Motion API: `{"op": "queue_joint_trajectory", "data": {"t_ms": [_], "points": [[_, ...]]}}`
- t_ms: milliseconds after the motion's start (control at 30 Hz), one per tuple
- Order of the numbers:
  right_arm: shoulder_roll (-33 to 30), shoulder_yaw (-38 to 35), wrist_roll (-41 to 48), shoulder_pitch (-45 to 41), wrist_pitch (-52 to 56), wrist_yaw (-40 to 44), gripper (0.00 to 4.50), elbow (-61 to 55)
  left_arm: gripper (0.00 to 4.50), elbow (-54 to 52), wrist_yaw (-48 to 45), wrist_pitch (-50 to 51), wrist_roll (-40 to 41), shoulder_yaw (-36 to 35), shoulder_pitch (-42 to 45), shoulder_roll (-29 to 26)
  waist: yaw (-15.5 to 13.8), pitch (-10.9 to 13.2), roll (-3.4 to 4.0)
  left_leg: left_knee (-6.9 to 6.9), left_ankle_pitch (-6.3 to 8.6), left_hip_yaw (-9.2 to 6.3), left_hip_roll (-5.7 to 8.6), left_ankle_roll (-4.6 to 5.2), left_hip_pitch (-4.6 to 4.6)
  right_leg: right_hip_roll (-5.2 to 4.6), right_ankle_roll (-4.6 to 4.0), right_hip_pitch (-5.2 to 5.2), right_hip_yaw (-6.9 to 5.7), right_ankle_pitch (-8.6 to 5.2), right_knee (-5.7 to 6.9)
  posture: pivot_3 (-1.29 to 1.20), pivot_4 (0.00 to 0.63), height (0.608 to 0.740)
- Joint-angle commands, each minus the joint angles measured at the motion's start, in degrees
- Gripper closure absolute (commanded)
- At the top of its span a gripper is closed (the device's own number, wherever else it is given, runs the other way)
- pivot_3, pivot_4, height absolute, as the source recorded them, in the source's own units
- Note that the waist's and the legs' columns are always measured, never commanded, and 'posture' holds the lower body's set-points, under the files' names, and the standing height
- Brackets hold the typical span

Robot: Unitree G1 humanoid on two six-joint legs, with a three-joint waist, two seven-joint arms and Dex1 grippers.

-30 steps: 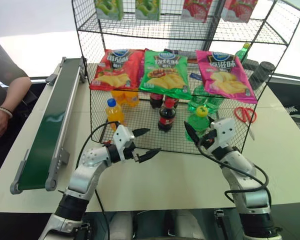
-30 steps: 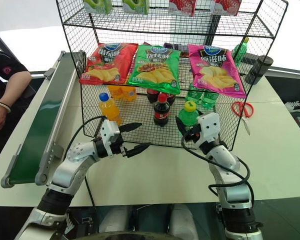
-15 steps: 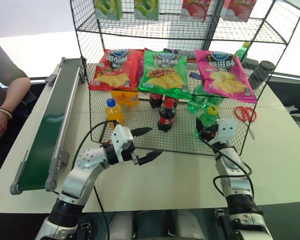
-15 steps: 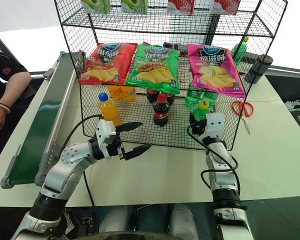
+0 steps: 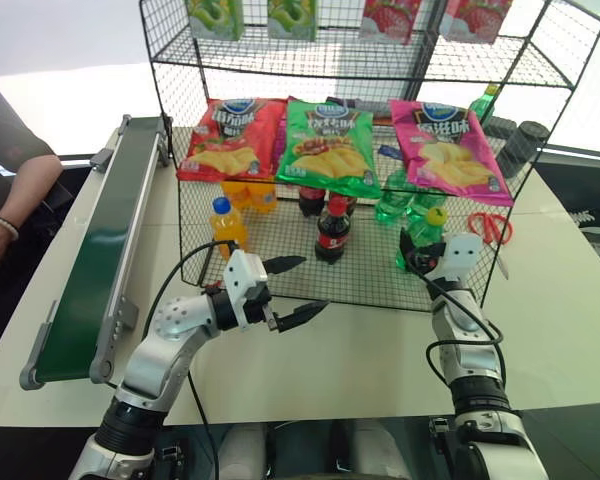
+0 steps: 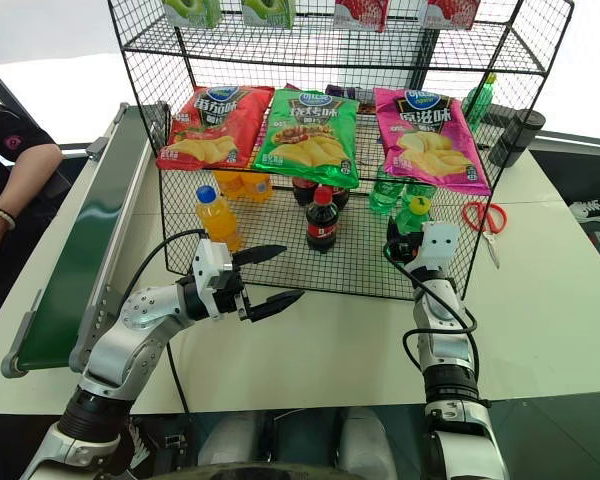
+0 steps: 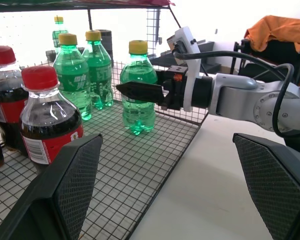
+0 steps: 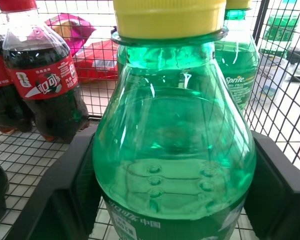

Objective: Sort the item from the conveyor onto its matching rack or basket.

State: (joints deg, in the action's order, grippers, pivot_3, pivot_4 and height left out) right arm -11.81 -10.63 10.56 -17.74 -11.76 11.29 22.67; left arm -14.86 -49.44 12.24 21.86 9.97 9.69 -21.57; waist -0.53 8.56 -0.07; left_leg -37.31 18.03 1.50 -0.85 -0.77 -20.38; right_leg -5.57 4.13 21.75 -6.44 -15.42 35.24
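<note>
The small green plastic soda bottle with a yellow cap (image 7: 138, 90) stands upright on the black wire-grid rack's (image 5: 280, 255) bottom tier, between the right gripper's (image 7: 140, 91) spread fingers; whether they press it, I cannot tell. The left gripper (image 5: 295, 288) hangs wide open, empty, over the worktop (image 5: 360, 340).

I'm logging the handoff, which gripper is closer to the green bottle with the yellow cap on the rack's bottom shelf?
Right. The right gripper has its fingers on either side of the green bottle, which stands on the rack. The left gripper hangs open in front of the rack, well off to the side.

Both arms reach forward — left gripper (image 5: 295, 291) spread.
</note>
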Motion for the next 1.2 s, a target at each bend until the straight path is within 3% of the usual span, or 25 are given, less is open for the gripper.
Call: {"op": "queue_joint_trajectory", "data": {"t_ms": [33,300,600,833,933,1200], "points": [[0.3,-0.8,1.3,0.1,-0.5,0.5,0.03,-3.4,0.00,-1.6,0.2,-0.5,0.2,0.0,0.7,0.1,0.0,0.0,0.00,0.00,0.00,0.00,0.00,0.00,0.00,0.00,0.00,0.00,0.00,0.00,0.00,0.00,0.150,0.732],[-1.1,-0.7,1.5,5.2,4.2,0.3,0.03,-13.3,0.00,-1.5,1.4,0.5,0.7,-0.7,0.9,0.7,-0.1,0.0,0.01,0.00,0.02,-0.01,0.00,0.04,0.00,-0.02,0.00,-0.01,0.01,0.00,0.00,0.00,0.150,0.732],[-5.7,3.0,1.5,20.2,16.4,5.4,0.03,-37.6,0.00,1.3,2.1,0.9,-0.6,-3.2,1.5,-2.6,-0.1,0.0,0.04,0.01,0.15,-0.02,0.00,0.25,0.02,-0.02,0.00,-0.02,0.02,0.00,-0.01,0.00,0.150,0.732],[-12.7,2.0,6.4,29.2,23.7,13.0,0.03,-50.7,0.00,0.8,4.2,2.3,-0.2,-10.1,-1.2,-7.9,-0.2,0.0,0.03,0.02,0.16,-0.02,-0.02,0.28,0.02,-0.01,-0.01,0.00,0.02,-0.01,-0.02,0.00,0.150,0.732],[-17.5,-0.3,11.2,33.1,24.5,20.0,0.03,-54.5,0.00,0.3,5.7,4.1,1.0,-16.9,-5.3,-11.3,-0.2,0.0,0.02,0.02,0.18,-0.02,-0.02,0.31,0.02,-0.01,-0.01,0.00,0.02,-0.01,-0.02,0.00,0.150,0.732],[-22.7,-6.6,17.8,34.1,26.2,27.6,0.03,-51.8,0.00,2.6,8.3,4.5,1.7,-27.1,-13.5,-13.4,-0.4,-0.1,-0.19,-0.01,0.19,-0.05,-0.03,0.32,0.04,-0.05,-0.01,-0.05,0.02,-0.01,-0.05,0.00,0.150,0.732]]}}
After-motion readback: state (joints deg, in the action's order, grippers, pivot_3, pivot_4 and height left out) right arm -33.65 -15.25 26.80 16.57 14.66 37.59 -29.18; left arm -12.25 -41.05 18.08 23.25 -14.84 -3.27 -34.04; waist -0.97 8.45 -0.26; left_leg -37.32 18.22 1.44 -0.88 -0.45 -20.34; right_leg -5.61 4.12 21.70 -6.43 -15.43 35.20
